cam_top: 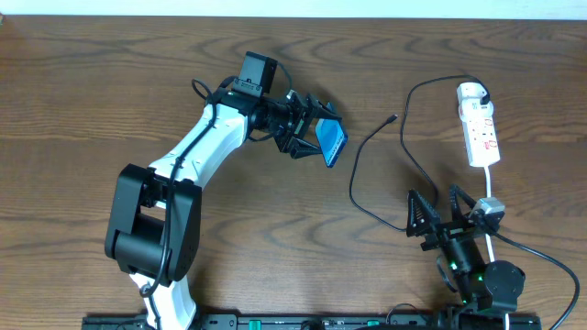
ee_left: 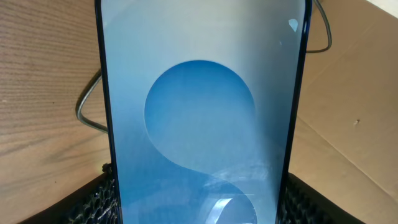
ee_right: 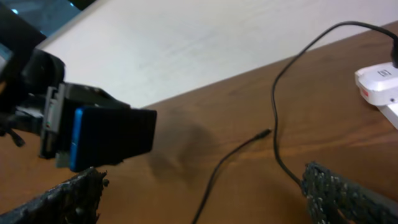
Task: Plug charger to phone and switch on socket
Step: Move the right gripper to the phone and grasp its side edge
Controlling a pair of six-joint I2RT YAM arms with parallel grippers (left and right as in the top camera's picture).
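1. the phone (cam_top: 334, 144) is being held above the middle of the table (cam_top: 92, 73), tilted on its edge, with bare wood lying open on every side.
2. the left gripper (cam_top: 321, 135) is clamping the phone by its long edges.
3. the charger (cam_top: 359, 192) is plugged into the socket. Its connector tip (cam_top: 394, 117) is resting just right of the phone, not touching it.
4. the socket (cam_top: 480, 124) is sitting near the far right corner.
5. the left arm is reaching in from the near edge. The right gripper (cam_top: 434, 200) is hovering by the near right edge, jaws spread wide and empty.
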